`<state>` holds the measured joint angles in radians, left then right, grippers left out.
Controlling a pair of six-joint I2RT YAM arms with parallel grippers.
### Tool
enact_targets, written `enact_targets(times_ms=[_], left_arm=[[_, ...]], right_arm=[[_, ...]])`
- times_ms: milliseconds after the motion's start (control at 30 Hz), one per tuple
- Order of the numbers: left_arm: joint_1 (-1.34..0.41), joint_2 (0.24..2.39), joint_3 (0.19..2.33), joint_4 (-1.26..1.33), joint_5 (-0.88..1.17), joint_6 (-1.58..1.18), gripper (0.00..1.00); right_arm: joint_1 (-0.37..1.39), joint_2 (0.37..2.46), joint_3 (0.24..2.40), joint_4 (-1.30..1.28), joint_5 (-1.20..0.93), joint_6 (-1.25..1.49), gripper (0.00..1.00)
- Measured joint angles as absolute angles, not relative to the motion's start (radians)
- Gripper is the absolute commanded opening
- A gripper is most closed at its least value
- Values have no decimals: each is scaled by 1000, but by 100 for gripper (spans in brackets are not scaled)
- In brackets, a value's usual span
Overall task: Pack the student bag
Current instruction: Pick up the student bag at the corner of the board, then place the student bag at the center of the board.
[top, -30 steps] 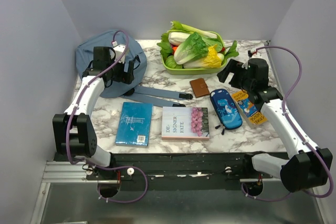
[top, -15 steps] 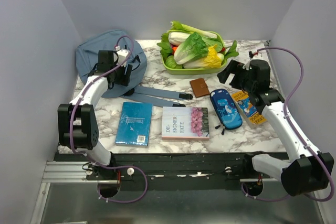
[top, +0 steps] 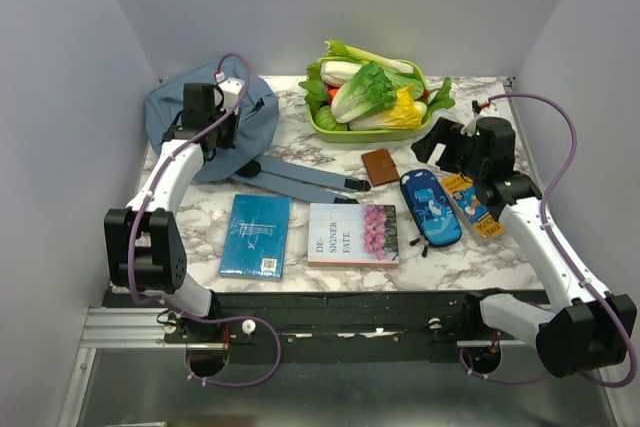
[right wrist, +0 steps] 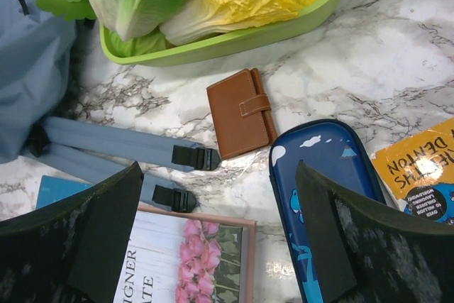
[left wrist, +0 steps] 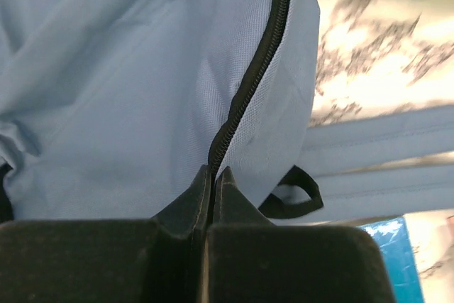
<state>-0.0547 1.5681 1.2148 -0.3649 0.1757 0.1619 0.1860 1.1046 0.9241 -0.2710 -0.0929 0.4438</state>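
Observation:
The student bag (top: 166, 107), soft grey-blue fabric, lies at the back left with its flat straps (top: 300, 179) stretched toward the table's middle. My left gripper (top: 215, 133) is down on the bag. In the left wrist view its fingertips (left wrist: 213, 170) are pressed together right where the black zipper (left wrist: 248, 83) runs in between them, pinching that seam. My right gripper (top: 440, 142) hovers at the right with its jaws wide apart and nothing between them. In the right wrist view it (right wrist: 218, 168) hangs over the strap buckles (right wrist: 195, 156) and bare marble.
A blue book (top: 256, 235) and a pink-flowered book (top: 352, 234) lie near the front edge. A brown wallet (top: 380, 166), a blue cartoon pencil case (top: 430, 207) and a yellow book (top: 473, 203) sit at the right. A green tray (top: 350, 134) of vegetables stands at the back.
My left gripper has gone from wide open to shut on the bag's zipper seam, shifting slightly toward the back. The right arm has barely moved.

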Motion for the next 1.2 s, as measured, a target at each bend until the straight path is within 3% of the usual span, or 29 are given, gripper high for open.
enact_targets(times_ms=[433, 700, 833, 900, 967, 1000, 1033, 1200], left_arm=[[-129, 1320, 1478, -508, 238, 77, 0], [-380, 1139, 1298, -638, 257, 78, 0], [-422, 1102, 1187, -683, 313, 68, 0], [-451, 1097, 1150, -699, 337, 70, 8], [-500, 1098, 1106, -705, 370, 80, 27], [-523, 1100, 1088, -711, 385, 88, 38], [-543, 1102, 1075, -717, 401, 89, 60], [-620, 1131, 1058, -739, 445, 133, 90]], right_arm=[[186, 1063, 914, -256, -122, 443, 95], [186, 1056, 911, -256, -145, 443, 94], [189, 1055, 900, -255, -152, 443, 95], [195, 1055, 896, -256, -154, 443, 95], [205, 1056, 896, -256, -153, 443, 97], [218, 1057, 896, -255, -153, 443, 97], [229, 1060, 896, -255, -152, 443, 98], [323, 1126, 919, -256, -141, 442, 100]])
